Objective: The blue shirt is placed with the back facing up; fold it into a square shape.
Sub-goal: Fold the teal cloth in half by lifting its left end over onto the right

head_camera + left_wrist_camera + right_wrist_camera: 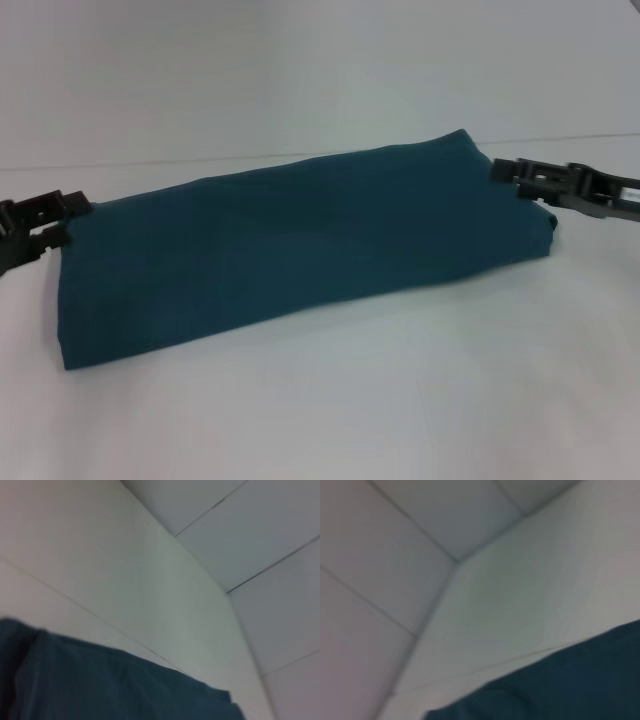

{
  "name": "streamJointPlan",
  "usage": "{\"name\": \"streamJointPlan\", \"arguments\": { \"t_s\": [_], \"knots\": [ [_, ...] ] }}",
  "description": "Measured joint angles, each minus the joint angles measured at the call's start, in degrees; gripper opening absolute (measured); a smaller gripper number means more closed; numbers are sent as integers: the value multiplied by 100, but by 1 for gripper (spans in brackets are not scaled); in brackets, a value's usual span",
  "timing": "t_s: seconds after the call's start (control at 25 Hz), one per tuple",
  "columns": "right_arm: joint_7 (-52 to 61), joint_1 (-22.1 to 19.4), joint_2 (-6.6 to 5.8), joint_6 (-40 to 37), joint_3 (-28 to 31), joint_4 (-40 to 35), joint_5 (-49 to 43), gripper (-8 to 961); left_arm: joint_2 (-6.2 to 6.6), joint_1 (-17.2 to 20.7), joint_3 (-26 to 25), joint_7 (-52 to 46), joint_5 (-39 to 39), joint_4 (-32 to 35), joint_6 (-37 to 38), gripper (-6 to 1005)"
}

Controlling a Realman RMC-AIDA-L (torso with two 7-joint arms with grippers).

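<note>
There is one blue shirt (300, 245), and there are two hands, one at each end of it. There are no boxes or bins, so nothing sits inside anything.

From the head view, the left hand (55, 228) is at the left edge, right at the shirt's left end. Its dark fingers (40, 212) are at the cloth there. I cannot tell if they pinch the cloth, or if they touch it at all.

The blue shirt is in the middle, on the white desk (330, 400). It is folded into one long band. The band runs from the near left up to the far right. Its left end looks wide and its right end looks narrower.

The right hand (520, 180) is at the shirt's far right end, up at the top corner. It is at the cloth too, and again I cannot tell if it is gripping.

The head view shows the whole shirt and both hands. The left wrist view shows only one piece of the blue shirt (115, 685) and pale panels with thin lines. The right wrist view shows only a corner of the blue shirt (560, 685) and more pale panels. Neither wrist view shows any fingers.
</note>
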Motion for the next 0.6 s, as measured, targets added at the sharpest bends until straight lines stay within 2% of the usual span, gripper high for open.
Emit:
{"name": "streamJointPlan", "arguments": {
  "t_s": [0.04, 0.12, 0.24, 0.4, 0.6],
  "knots": [
    [-230, -153, 23, -508, 380, 82, 210, 868, -13, 58, -121, 89, -173, -170, 93, 667],
    [-351, -219, 19, -761, 588, 178, 313, 905, -14, 122, -311, 250, -424, -511, 211, 665],
    [-588, -316, -50, -1164, 992, 528, 394, 898, 54, 139, -538, 538, -715, -1295, 287, 662],
    [-697, -353, -116, -1242, 1109, 808, 386, 894, 111, 61, -619, 752, -785, -2030, 69, 661],
    [-773, -285, -113, -1192, 1111, 823, 383, 892, 56, 9, -573, 780, -739, -2330, -532, 671]
  ]
}}
